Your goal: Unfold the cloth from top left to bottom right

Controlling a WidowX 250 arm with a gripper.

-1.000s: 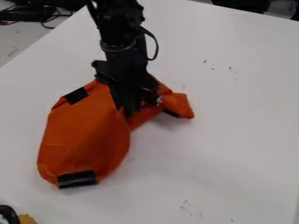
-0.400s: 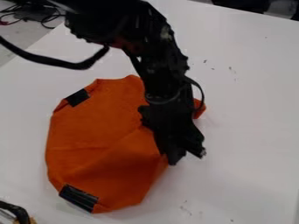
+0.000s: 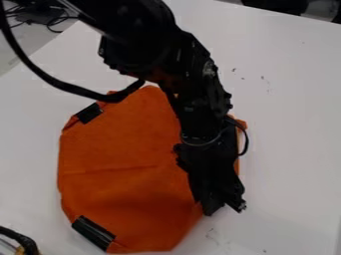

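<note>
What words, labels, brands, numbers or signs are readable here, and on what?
None readable.
Orange cloth and its black patches: no lettering seen.
White table: a few dark scuffs, no letters or digits.
Robot arm: pale specks, too small to tell if print.

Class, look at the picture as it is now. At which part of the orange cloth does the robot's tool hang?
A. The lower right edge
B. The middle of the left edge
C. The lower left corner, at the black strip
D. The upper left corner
A, because the tool is at the lower right edge of the orange cloth, across from the lower left black strip.
</note>
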